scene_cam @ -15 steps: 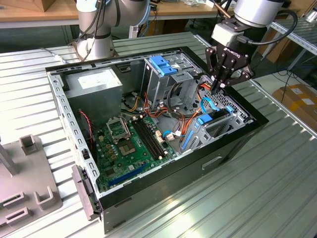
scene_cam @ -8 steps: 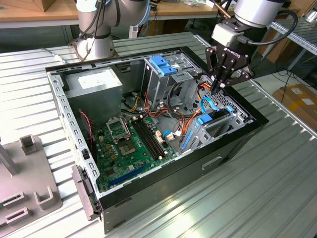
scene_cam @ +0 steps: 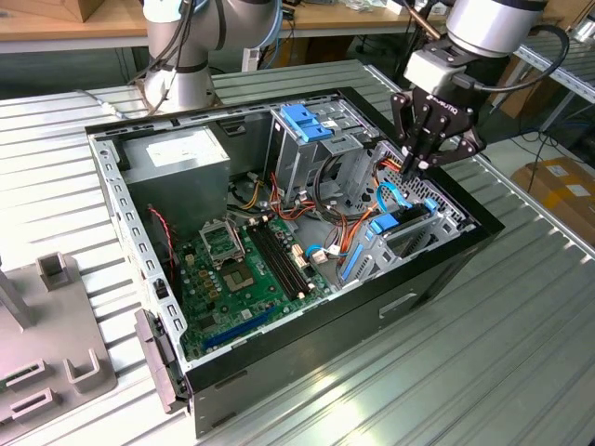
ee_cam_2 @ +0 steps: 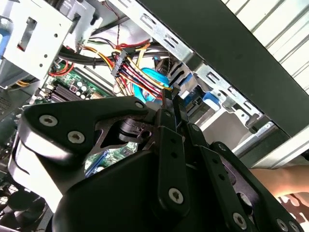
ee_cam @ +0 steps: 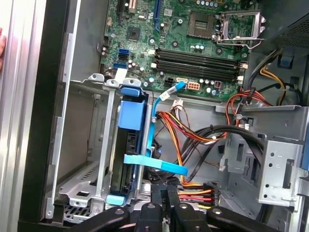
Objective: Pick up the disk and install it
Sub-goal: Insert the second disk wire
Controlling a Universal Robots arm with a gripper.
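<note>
Disk [ee_cam: 131, 113] sits on edge in its bay inside the open computer case [scene_cam: 446, 269], blue bracket on top, between the bay's metal rails. Judging from the first wrist view it looks fully or almost fully seated, so the pick-up and most of the install read as done. Can't confirm the bracket has latched.

Gripper [scene_cam: 410, 168] hangs above the case on the exterior view's right, over the bay side, near the disk but apart from it. Fingers [ee_cam: 163, 197] are pressed together in both wrist views with nothing between them, so the claw is closed and empty. A light blue data cable [ee_cam: 155, 165] crosses just in front of the disk. Red and yellow power leads [ee_cam: 195, 193] lie just beside the fingertips, not gripped.

What's left, as I read it: possibly a final push or latch check. Whether any cable is plugged into the disk is hidden.
</note>
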